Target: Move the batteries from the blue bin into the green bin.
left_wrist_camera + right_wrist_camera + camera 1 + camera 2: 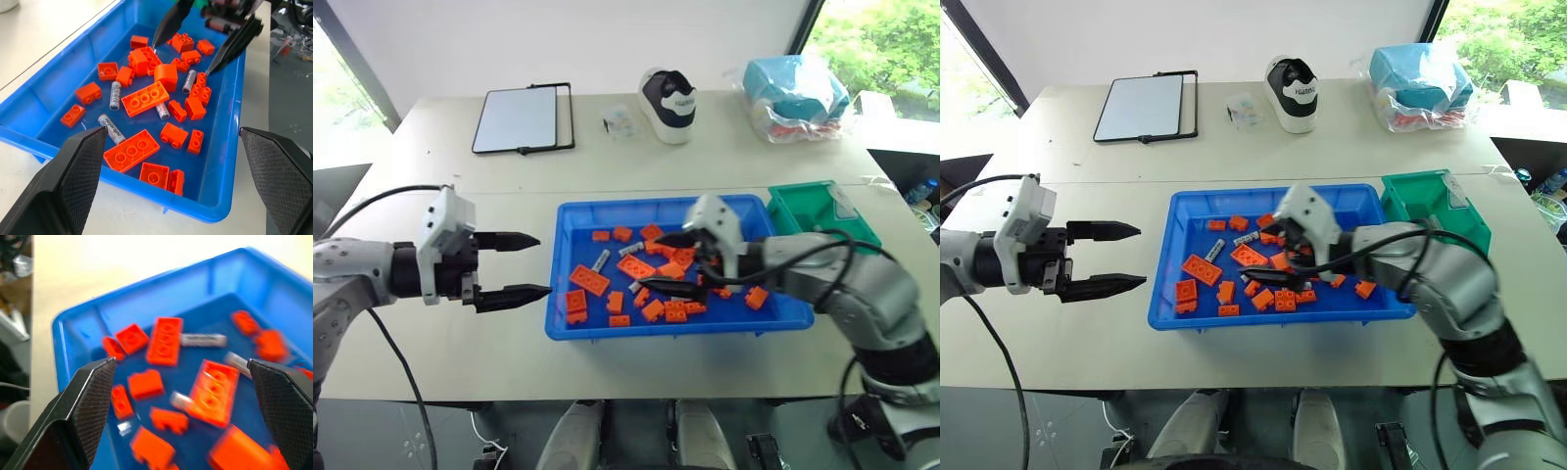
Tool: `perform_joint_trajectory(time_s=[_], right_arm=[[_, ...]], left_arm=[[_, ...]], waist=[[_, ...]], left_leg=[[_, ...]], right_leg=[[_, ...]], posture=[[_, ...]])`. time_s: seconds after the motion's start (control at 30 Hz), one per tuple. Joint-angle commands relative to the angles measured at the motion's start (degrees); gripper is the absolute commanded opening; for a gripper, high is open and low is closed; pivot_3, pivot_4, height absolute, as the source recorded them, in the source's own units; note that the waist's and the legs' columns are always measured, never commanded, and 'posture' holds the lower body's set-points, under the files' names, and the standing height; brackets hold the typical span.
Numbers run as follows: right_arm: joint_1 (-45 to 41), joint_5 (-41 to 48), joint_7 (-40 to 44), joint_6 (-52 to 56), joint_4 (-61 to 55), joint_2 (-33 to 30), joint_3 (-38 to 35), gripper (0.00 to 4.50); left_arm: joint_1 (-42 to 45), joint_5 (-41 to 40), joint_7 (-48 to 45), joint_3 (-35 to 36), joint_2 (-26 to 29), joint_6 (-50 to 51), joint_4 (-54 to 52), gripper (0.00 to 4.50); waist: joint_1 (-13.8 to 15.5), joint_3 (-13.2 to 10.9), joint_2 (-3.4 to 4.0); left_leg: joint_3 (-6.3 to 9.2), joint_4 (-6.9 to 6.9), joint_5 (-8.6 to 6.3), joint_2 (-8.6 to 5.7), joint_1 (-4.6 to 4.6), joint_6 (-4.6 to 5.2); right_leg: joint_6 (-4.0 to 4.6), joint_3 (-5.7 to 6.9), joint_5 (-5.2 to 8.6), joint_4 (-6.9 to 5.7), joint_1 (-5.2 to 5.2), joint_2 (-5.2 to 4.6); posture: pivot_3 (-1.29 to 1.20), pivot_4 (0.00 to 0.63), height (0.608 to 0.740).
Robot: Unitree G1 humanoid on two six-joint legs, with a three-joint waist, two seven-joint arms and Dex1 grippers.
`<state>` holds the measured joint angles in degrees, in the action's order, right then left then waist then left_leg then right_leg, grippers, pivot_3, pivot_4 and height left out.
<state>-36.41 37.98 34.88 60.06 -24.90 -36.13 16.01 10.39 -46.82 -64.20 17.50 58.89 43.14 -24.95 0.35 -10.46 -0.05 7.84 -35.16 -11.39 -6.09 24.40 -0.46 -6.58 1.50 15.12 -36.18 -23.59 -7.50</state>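
Batteries (pixel 115 94) with illegible label print lie among orange bricks (pixel 145 99) in the blue bin (pixel 570 328); left gripper (pixel 527 265) and right gripper (pixel 668 262) fingers spread wide, empty.

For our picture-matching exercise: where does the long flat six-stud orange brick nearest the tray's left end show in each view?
Left eye view: long orange brick, left part of the blue tray.
Right eye view: same brick, left part of the tray.
Left wrist view: low centre.
Right wrist view: upper centre.
Shared landmark: the battery beside it.
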Motion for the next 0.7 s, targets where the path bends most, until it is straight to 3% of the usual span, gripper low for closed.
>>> perform_joint_trajectory(time_s=[0.03, 0.27, 0.63, 0.7], right_arm=[[-3.17, -4.40, -1.91, 1.15, 3.90, 2.84, 3.34, 4.39], [-6.86, -10.95, -4.14, 3.08, 14.23, 8.18, 6.44, 4.39], [-6.33, -16.40, -1.95, 2.57, 17.74, 8.85, 8.14, 4.39], [-6.41, -16.78, -1.73, 2.47, 17.66, 9.55, 7.97, 3.50]], left_arm=[[-1.15, -0.42, -0.25, 2.74, 0.99, -0.67, -1.81, 4.50], [-5.48, -1.12, 1.79, 6.06, 0.21, -0.23, -4.77, 4.50], [-6.35, -2.21, 3.98, 7.28, -0.60, -0.20, -5.38, 4.50], [-5.98, -2.22, 4.28, 7.03, -0.79, -0.28, -5.10, 4.50]], waist=[[-0.03, 0.00, 0.00], [-0.32, 0.00, 0.00], [-1.36, 0.00, 0.01], [-1.34, 0.00, 0.01]], left_leg=[[0.00, 0.00, 0.01, -0.03, 0.00, 0.00], [0.05, 0.01, 0.04, 0.03, -0.02, -0.08], [0.10, 0.01, 0.09, 0.10, -0.07, -0.13], [0.10, 0.01, 0.09, 0.17, -0.07, -0.14]], right_leg=[[-0.01, -0.01, -0.01, -0.01, -0.01, 0.02], [-0.10, -0.05, -0.10, -0.11, -0.07, 0.16], [-0.02, -0.07, -0.18, -0.19, -0.09, 0.29], [0.01, -0.07, -0.20, -0.19, -0.09, 0.35]], posture=[[0.00, 0.150, 0.731], [0.00, 0.150, 0.731], [0.00, 0.150, 0.731], [0.00, 0.150, 0.731]])
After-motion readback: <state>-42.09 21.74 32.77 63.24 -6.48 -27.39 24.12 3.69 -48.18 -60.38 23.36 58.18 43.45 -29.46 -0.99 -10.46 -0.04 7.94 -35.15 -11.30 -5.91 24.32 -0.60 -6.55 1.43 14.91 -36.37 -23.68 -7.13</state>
